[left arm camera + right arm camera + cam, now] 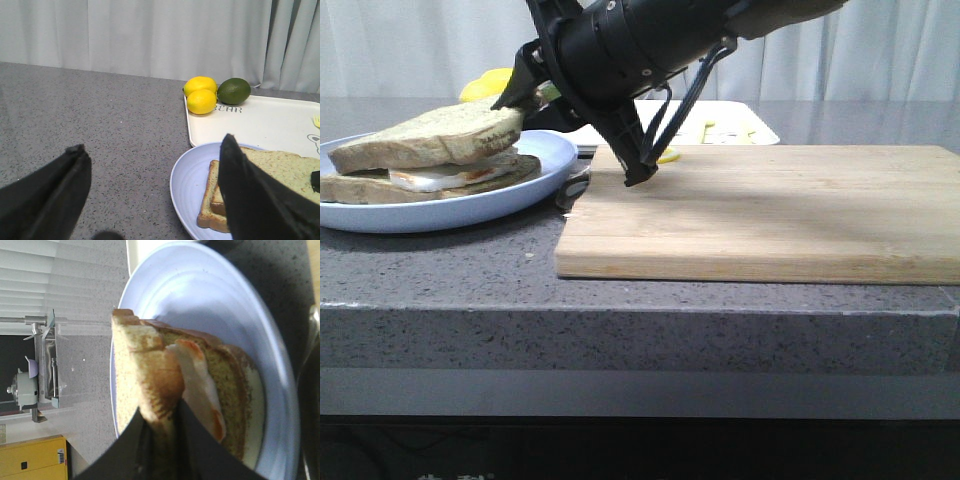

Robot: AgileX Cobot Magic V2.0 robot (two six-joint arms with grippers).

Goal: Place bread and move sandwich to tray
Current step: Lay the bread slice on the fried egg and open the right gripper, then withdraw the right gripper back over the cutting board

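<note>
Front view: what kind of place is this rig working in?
Likely a mock kitchen counter in a lab: a speckled grey countertop with a wooden cutting board, a blue plate and a cream tray, against white curtains.

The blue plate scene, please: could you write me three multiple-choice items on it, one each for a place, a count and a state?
1. Where does the fried egg lie?
A. On the cutting board
B. Between bread slices on the blue plate
C. On the tray

2. How many lemons sit at the tray's corner beside the avocado?
A. One
B. Two
C. Four

3. What is the right pincer doing?
A. Closed on the top bread slice
B. Open above the cutting board
C. Holding a lemon

Answers:
1 B, the front view shows the white egg sandwiched between the slices on the plate.
2 B, the left wrist view shows two yellow lemons.
3 A, the right wrist view shows both fingers pinching the slice's crust edge.
</note>
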